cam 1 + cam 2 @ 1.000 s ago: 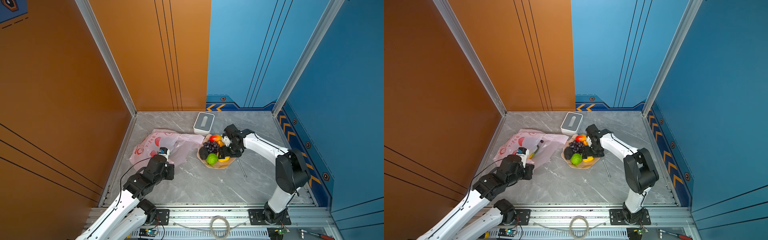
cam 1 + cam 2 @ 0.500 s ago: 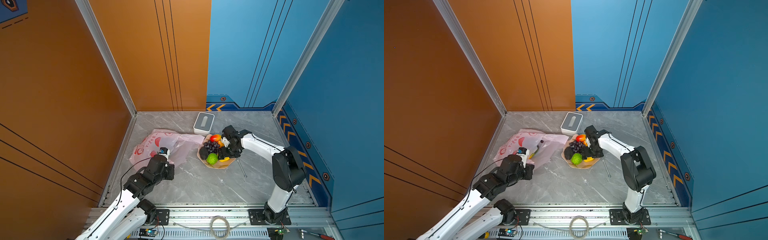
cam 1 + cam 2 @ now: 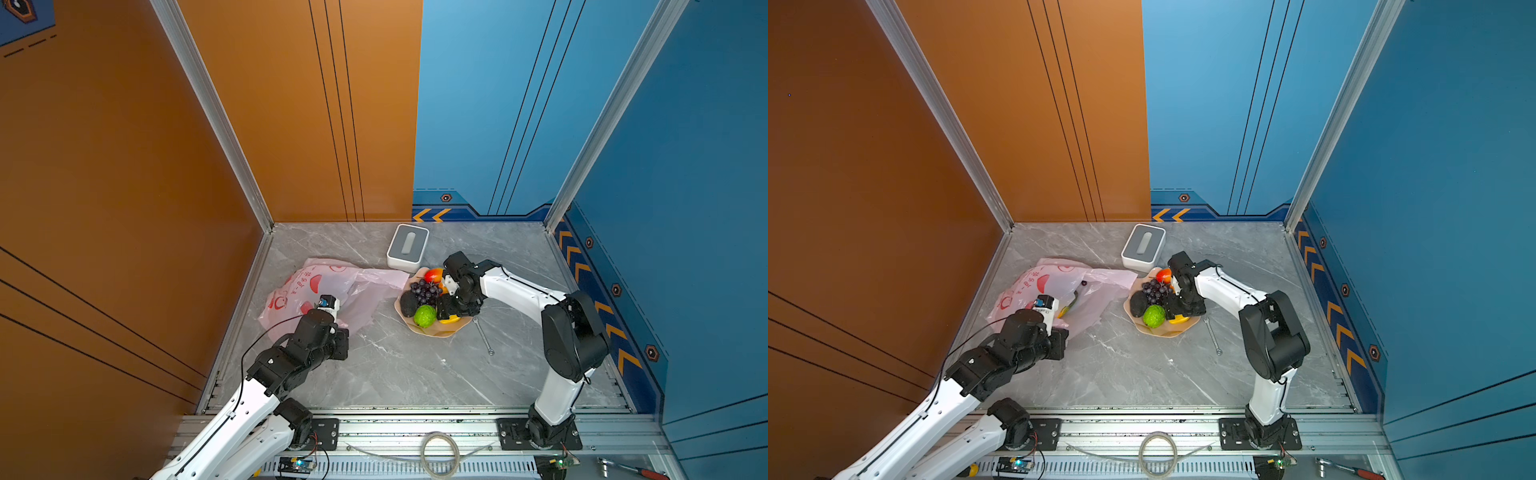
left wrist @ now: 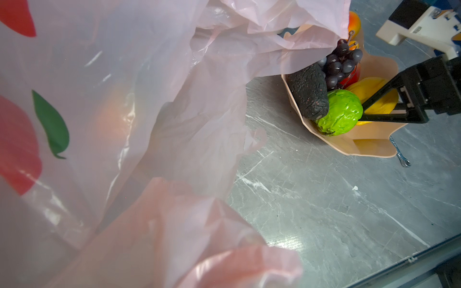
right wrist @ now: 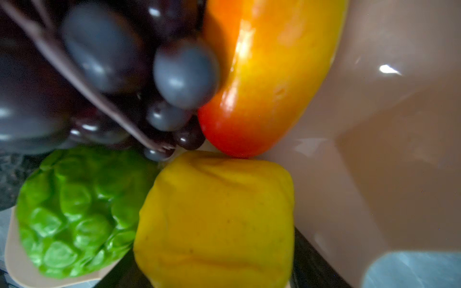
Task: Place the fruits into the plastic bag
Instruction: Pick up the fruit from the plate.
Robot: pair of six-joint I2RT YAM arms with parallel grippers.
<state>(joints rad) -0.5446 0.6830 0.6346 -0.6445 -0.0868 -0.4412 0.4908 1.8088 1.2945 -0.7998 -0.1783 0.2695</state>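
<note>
Right arm's the only arm that's moved since a second ago: its elbow has swung in toward the middle of the tabletop, and the right pincer point(image 3: 448, 312) has settled low over the near side of the plate point(image 3: 440, 332). Its fingers are spread either side of the yellow fruit point(image 5: 214, 219). Can't tell if the pads are actually touching it yet, so I'd call this lining up for the grab, not a grip.

Everything else on the plate has shifted a little: lime-green fruit point(image 3: 424, 316), avocado point(image 3: 408, 303), grapes point(image 3: 424, 291) and mango point(image 3: 433, 275).

Left arm hasn't shifted at all. The left pincer point(image 3: 340, 332) is pressed together on the near edge of the plastic bag point(image 3: 307, 286), which lies crumpled toward the left edge of the tabletop, just beside the plate.

So most of the fruit is still to go, and the yellow one looks like the next passenger.
</note>
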